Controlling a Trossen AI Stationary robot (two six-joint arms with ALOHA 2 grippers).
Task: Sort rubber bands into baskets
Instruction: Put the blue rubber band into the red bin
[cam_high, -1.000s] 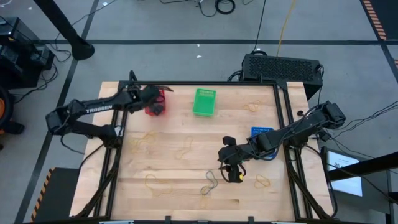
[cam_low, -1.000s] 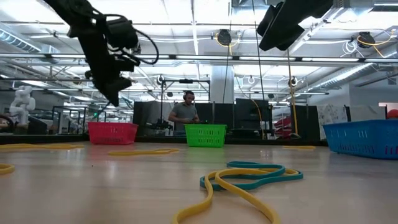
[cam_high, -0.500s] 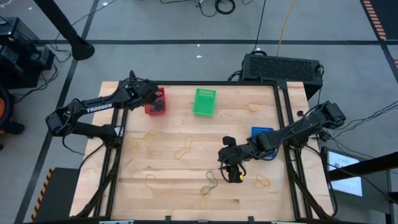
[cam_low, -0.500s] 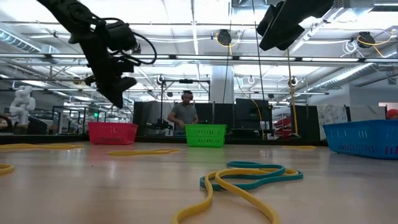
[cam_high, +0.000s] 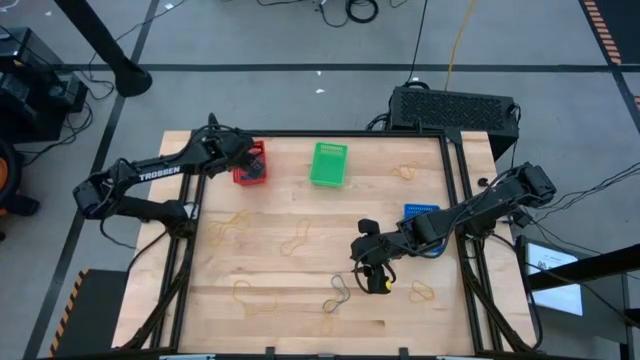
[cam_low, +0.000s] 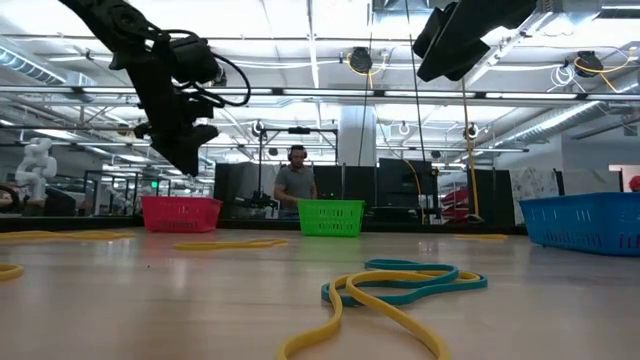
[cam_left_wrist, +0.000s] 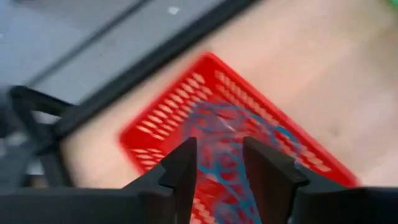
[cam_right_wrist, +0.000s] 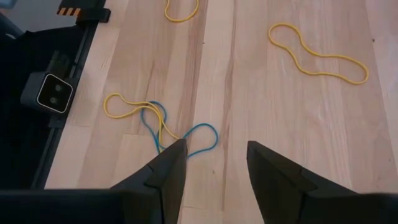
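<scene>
Left gripper (cam_left_wrist: 214, 163) has swung over the red basket (cam_high: 250, 163), jaws parting, holding nothing.
Blue bands (cam_left_wrist: 231, 146) lie inside; lift straight up, clear of the rim.

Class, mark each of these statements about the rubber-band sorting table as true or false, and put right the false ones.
1. The left gripper hangs over the red basket. True.
2. The red basket holds no bands at all. False: blue rubber bands lie inside it.
3. The green basket stands between the red basket and the blue basket along the table's width. True.
4. The right gripper is clamped on a yellow band. False: its fingers are apart and hold nothing; a tangled yellow and blue pair lies on the table ahead of them.
5. A person shows beyond the table. True.
</scene>
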